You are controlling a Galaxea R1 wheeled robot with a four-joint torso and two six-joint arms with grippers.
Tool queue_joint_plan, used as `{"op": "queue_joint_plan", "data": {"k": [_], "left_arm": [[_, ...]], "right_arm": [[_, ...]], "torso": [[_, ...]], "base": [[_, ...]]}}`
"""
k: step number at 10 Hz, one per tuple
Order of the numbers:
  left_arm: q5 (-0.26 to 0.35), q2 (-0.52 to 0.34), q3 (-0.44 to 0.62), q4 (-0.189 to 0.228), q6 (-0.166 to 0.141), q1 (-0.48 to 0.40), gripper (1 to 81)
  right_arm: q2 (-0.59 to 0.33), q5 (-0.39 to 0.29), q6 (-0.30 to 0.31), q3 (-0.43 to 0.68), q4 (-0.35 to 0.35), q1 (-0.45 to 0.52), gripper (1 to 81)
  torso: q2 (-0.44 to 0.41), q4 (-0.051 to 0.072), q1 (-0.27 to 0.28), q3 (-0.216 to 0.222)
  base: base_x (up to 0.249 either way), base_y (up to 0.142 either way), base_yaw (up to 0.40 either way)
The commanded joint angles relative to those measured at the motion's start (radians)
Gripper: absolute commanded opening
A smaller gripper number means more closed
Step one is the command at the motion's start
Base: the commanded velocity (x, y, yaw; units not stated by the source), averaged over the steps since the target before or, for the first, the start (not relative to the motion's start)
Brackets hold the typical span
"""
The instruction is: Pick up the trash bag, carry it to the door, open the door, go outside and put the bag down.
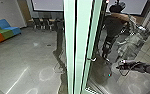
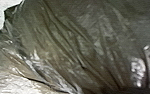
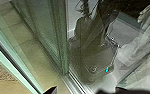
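I'm judging trash bag [image 2: 73, 47] lifted, glass door [image 1: 82, 37] reached; exit, set-down remaining. Can't tell right gripper's [image 1: 122, 65] state, nor bag's grip.

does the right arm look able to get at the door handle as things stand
Probably yes: the right claw is stretched out toward the door handle, and nothing solid shows between them, only a gap whose depth is hard to judge.

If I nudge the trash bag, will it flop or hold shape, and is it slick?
The trash bag would probably flop and shift, since its film lies in long, loose creases. Bright glints on those creases suggest a fairly slick surface. Its weight is hard to judge; I can't make out the contents.
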Motion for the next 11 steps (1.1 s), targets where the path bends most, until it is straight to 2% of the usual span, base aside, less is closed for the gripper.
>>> {"op": "queue_joint_plan", "data": {"k": [1,9,11], "left_arm": [[0.078,0.001,0.002,0.0,0.002,-0.035,1.0],[0.074,0.007,0.002,0.001,0.006,-0.039,1.0],[0.072,0.004,0.002,0.0,0.006,-0.038,1.0]], "right_arm": [[-0.068,-0.061,0.005,0.054,-0.108,0.224,81.1],[-0.124,-0.177,0.008,0.176,-0.133,0.29,81.1],[-0.139,-0.201,0.029,0.224,-0.148,0.313,81.1]], "torso": [[0.0,0.0,0.0,0.0],[0.0,0.0,0.0,0.0],[0.0,0.0,0.0,0.0]], "base": [[0.0,0.0,0.0],[0.0,0.0,0.0],[0.0,0.0,0.0]]}}
